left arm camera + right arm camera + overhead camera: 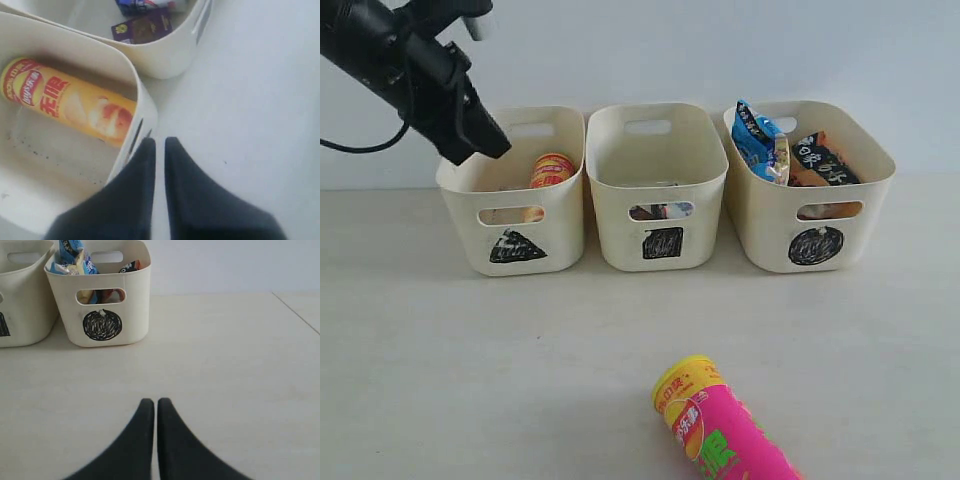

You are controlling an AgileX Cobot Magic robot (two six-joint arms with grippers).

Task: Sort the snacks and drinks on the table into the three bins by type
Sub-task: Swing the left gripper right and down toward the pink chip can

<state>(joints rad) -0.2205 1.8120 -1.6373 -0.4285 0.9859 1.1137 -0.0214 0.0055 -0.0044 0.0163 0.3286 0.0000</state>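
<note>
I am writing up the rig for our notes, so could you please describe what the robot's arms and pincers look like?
Both pincers are matte black. The left pincer and the right pincer each taper from a broad base to two slim, rounded tips, with no markings visible. The left arm is bulky and black, and a thin black cable loops from it.

The table [470, 380] bears three bins [657, 190] and a pink tube [730, 435].
</note>
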